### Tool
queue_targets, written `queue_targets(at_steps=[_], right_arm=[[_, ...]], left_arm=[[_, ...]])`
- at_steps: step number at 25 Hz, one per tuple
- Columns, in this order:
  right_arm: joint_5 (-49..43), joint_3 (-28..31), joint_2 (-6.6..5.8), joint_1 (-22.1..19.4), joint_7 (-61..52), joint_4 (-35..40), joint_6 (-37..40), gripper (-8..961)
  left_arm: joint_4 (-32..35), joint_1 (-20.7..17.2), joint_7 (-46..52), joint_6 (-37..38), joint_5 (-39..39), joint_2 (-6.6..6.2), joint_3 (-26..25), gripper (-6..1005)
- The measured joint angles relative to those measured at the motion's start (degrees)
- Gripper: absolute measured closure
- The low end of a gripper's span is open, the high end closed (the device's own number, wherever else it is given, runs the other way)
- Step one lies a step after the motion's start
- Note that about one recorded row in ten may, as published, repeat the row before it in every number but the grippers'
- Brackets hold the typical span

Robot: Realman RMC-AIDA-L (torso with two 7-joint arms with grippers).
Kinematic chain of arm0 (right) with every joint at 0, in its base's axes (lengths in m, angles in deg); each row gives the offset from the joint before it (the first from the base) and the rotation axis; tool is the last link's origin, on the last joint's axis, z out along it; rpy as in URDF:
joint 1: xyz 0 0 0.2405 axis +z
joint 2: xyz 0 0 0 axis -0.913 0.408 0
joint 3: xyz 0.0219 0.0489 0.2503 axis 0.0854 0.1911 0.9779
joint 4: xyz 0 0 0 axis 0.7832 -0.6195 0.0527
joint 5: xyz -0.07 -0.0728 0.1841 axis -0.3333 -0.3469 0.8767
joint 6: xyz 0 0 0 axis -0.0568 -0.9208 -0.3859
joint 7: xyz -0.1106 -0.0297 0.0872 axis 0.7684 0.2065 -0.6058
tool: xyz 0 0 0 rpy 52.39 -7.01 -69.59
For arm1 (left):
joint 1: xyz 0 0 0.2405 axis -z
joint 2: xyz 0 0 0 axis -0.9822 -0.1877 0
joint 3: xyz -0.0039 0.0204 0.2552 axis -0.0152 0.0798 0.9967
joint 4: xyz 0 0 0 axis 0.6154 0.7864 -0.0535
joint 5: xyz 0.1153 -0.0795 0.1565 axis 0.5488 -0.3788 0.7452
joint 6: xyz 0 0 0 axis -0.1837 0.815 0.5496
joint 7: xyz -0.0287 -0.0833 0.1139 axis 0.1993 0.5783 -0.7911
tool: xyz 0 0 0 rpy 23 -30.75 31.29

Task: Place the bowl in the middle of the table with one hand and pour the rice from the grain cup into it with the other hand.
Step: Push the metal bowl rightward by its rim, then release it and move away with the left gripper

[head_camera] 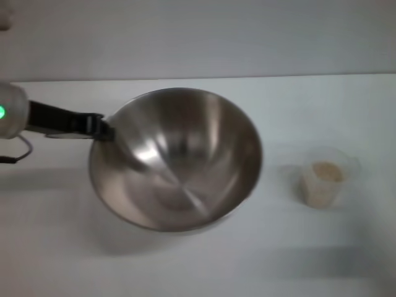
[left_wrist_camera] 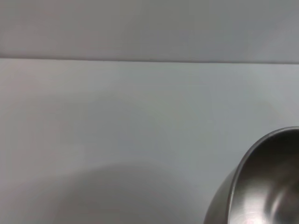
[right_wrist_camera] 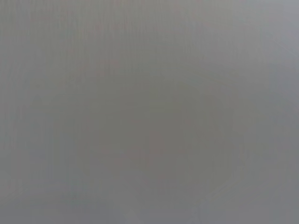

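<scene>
The large stainless-steel bowl (head_camera: 176,161) is near the middle of the white table (head_camera: 322,247), tilted toward me and empty inside. My left gripper (head_camera: 104,129) reaches in from the left and is shut on the bowl's left rim. Part of the bowl's rim also shows in the left wrist view (left_wrist_camera: 261,186). The small clear grain cup (head_camera: 323,179) stands upright on the table to the right of the bowl, apart from it, with pale rice (head_camera: 326,172) inside. My right gripper is out of view; its wrist view shows only a blank grey surface.
The table's far edge (head_camera: 247,77) meets a plain grey wall. A dark cable loop (head_camera: 18,151) hangs below my left arm at the left edge.
</scene>
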Motion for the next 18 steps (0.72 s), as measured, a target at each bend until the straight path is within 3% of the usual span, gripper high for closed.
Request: queue_targets(at_steps=[6,18], right_arm=[[0.01,0.00,0.00,0.32,-0.11,0.03,0.20,274],[0.19,0.00,-0.05,1.11,-0.63,0.11,0.26,274]], left_arm=[[3.76,3.15,1.71,4.10,-0.26,-0.02,5.22,954],[11.78,6.95,1.12,9.80,0.01,-0.14,7.84,954]])
